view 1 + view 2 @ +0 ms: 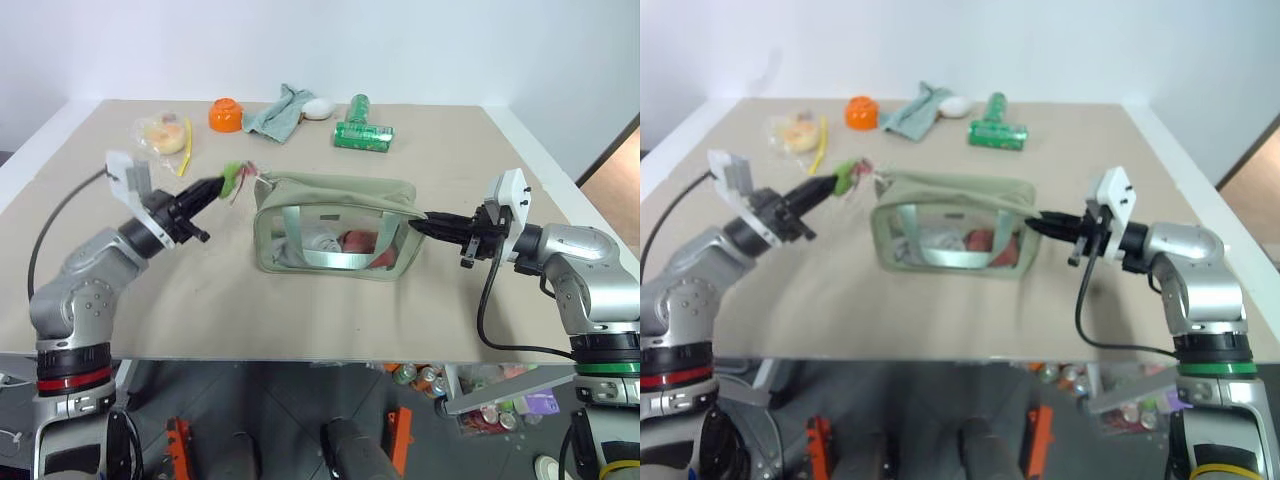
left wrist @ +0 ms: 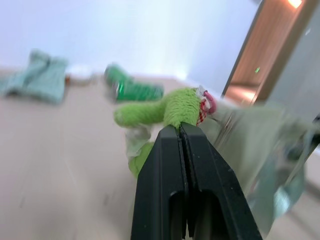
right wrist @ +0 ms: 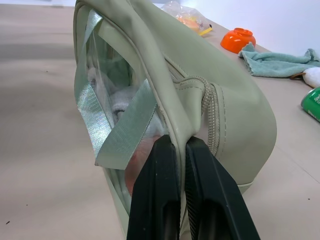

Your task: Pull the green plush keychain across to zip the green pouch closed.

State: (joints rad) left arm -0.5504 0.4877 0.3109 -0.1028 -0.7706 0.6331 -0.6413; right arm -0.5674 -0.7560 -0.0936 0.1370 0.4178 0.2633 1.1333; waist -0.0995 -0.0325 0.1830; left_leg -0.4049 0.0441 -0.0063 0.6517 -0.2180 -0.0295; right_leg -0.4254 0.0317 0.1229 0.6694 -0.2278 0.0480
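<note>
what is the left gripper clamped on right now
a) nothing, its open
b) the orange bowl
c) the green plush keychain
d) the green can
c: the left gripper is shut on the green plush keychain at the end of the green pouch, while the orange bowl and green can lie untouched farther back on the table.

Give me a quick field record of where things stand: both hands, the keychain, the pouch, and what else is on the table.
left hand: shut on the green plush keychain, at the pouch's left end
right hand: shut on the fabric at the right end of the green pouch
pouch: upright mid-table, clear window facing the robot
far edge of table: orange bowl, grey-green cloth, green can lying on its side, bagged food
</note>
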